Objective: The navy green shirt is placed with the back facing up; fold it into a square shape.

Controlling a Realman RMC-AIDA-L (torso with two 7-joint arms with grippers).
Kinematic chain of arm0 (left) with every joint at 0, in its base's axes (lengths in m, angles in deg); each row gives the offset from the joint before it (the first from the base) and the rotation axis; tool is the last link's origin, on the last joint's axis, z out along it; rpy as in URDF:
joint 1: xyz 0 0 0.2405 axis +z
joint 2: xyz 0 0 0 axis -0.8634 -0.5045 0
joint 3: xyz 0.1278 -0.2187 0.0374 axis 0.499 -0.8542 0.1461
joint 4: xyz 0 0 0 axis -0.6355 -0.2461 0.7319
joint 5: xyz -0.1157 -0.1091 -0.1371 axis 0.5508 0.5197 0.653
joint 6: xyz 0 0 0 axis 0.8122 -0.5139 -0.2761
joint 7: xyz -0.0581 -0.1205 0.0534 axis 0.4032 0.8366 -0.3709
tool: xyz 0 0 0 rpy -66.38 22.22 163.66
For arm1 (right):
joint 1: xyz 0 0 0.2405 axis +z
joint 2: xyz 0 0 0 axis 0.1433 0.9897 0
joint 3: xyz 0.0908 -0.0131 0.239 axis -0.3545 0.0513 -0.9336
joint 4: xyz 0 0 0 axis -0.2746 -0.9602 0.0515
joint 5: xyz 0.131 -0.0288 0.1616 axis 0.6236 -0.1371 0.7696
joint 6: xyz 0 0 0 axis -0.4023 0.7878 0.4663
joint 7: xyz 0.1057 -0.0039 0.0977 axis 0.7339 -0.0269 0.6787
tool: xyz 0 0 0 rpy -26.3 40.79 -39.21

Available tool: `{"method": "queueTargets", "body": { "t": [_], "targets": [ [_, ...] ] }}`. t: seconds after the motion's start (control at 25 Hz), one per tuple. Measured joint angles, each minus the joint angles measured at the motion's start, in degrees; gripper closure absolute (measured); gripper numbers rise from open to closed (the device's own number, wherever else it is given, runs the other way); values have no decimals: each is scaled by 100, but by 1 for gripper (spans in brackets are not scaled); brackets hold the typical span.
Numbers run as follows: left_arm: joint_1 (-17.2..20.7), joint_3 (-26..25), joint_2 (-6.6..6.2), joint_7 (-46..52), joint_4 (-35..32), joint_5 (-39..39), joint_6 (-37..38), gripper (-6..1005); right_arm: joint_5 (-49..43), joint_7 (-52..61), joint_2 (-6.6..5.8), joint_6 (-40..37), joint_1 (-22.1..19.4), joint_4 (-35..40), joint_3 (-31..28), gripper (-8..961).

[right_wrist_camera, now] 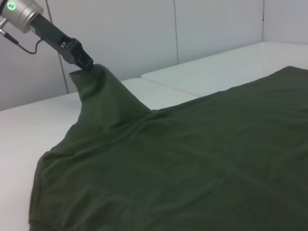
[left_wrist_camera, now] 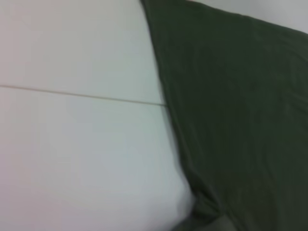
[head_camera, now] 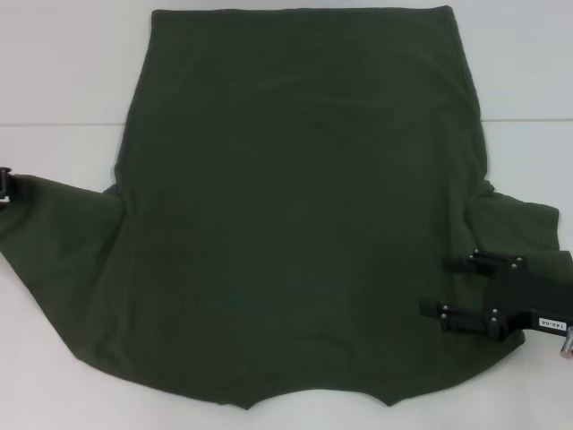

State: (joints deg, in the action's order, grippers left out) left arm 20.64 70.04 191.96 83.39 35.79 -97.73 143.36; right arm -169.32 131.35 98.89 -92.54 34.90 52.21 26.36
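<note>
The navy green shirt (head_camera: pixel 295 206) lies spread flat on the white table, collar toward me and hem at the far side. My left gripper (head_camera: pixel 4 188) is at the left edge of the head view, shut on the tip of the shirt's left sleeve. The right wrist view shows that left gripper (right_wrist_camera: pixel 83 61) holding the sleeve (right_wrist_camera: pixel 101 96) lifted above the table. My right gripper (head_camera: pixel 433 287) is open, its fingers (head_camera: pixel 466 315) spread over the shirt's right side next to the right sleeve (head_camera: pixel 524 228). The left wrist view shows the shirt's side edge (left_wrist_camera: pixel 240 120).
The white table (head_camera: pixel 63 81) has a seam line (left_wrist_camera: pixel 77 94) running across it. Bare table shows to the left and right of the shirt. White walls (right_wrist_camera: pixel 144 33) stand behind the table in the right wrist view.
</note>
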Motion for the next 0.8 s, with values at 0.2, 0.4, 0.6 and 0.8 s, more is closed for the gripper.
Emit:
{"method": "queueTargets", "body": {
  "t": [0.2, 0.4, 0.6, 0.8],
  "targets": [
    [-239, 498, -37, 706, -39, -73, 180, 997, 0, -6, 6, 2, -24, -7, 21, 128],
    [-583, 932, -98, 1493, -55, -155, 501, 997, -3, -7, 9, 2, -47, -11, 26, 128],
    [-985, 1223, -116, 2045, 74, -157, 925, 997, -21, -12, 9, -4, -48, -15, 27, 128],
    [-1090, 1427, -44, 2194, 357, -157, 797, 996, -25, -16, 8, -8, -47, -33, 27, 128]
  ]
}}
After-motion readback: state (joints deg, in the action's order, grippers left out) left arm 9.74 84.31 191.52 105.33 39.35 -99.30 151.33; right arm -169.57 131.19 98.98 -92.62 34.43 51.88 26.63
